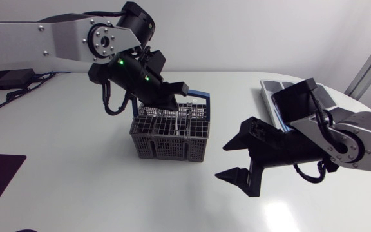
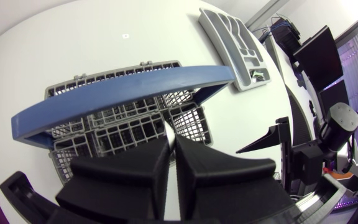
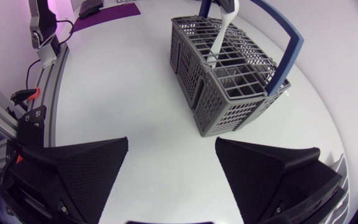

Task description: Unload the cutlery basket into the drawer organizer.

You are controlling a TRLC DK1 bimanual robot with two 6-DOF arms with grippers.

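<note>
The left gripper [image 2: 171, 142], farther from the lens, had its fingers clamped on a white utensil [image 3: 219, 38] standing in the basket [image 1: 169, 136], centre of the head view. The organizer [image 1: 270, 90] lay upper right, behind the right gripper [image 1: 225, 161], whose fingers stood wide apart. Lifted askew, the utensil could snag the handle [image 2: 123, 87]. Only the right wrist view showed the utensil plainly.

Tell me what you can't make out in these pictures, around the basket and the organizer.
- White utensil: its lower end is lost in the grid of the cutlery basket in the right wrist view. The left gripper covers it in the left wrist view, so its type is unclear.
- Drawer organizer: mostly behind the right arm in the head view; contents too small in the left wrist view.
</note>
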